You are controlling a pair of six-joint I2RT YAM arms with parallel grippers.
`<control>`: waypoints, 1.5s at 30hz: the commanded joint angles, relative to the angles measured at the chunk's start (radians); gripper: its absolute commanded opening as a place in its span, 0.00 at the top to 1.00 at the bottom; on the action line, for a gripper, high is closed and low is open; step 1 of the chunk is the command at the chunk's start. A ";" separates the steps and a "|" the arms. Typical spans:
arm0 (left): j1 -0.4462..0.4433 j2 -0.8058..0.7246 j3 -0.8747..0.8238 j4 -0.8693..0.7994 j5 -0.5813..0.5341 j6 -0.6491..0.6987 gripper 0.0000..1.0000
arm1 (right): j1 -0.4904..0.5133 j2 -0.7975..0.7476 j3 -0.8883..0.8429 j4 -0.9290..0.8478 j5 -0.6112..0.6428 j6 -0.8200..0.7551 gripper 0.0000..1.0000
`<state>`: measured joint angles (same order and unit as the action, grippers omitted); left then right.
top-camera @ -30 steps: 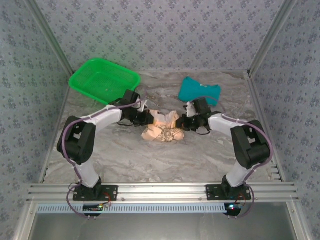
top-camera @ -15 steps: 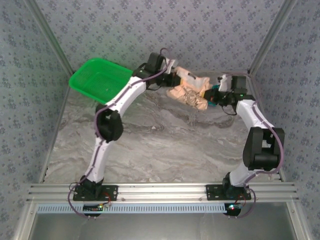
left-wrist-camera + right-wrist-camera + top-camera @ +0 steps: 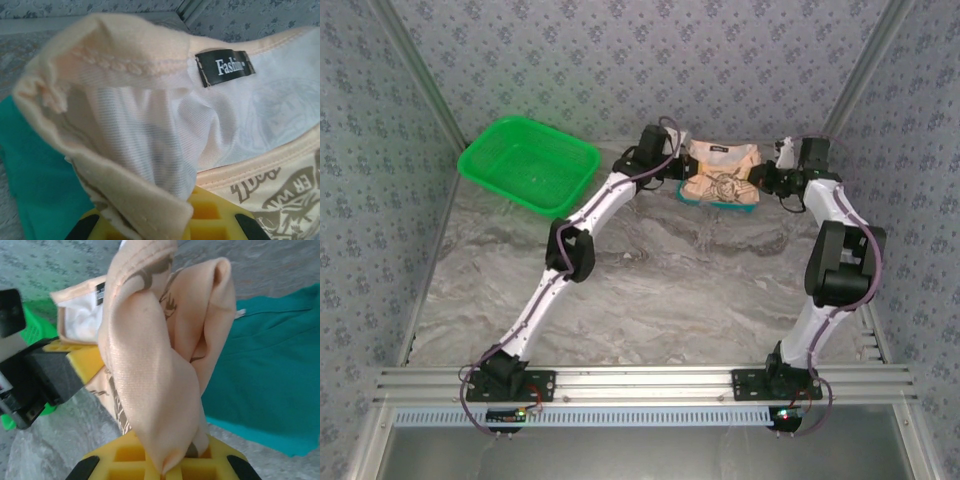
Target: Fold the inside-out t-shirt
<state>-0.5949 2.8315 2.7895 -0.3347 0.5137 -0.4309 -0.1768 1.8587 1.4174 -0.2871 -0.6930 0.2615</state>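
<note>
Arms (image 3: 582, 225) outstretched, t-shirt (image 3: 720, 183) between tools (image 3: 684, 166)

Teal garment (image 3: 35, 170), seen just left of the left fingers (image 3: 200, 220) in the left wrist view and to the right of the right fingers (image 3: 140, 455) in the right wrist view; it was laid flat on a grey marbled table (image 3: 670, 290). Green basket (image 3: 528, 163), set well apart to the left of both finger pairs. The table was enclosed by patterned walls (image 3: 640, 60).
</note>
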 commanded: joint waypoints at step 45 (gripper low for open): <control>0.333 -1.912 -2.345 0.447 -0.815 0.553 0.00 | 0.159 -0.791 -1.087 0.665 0.597 -0.299 0.00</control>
<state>-0.2890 0.9543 0.5365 -0.1413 -0.2264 -0.0288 -0.0071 1.0519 0.3996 0.1761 -0.1177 0.0292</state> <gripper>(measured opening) 0.997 0.999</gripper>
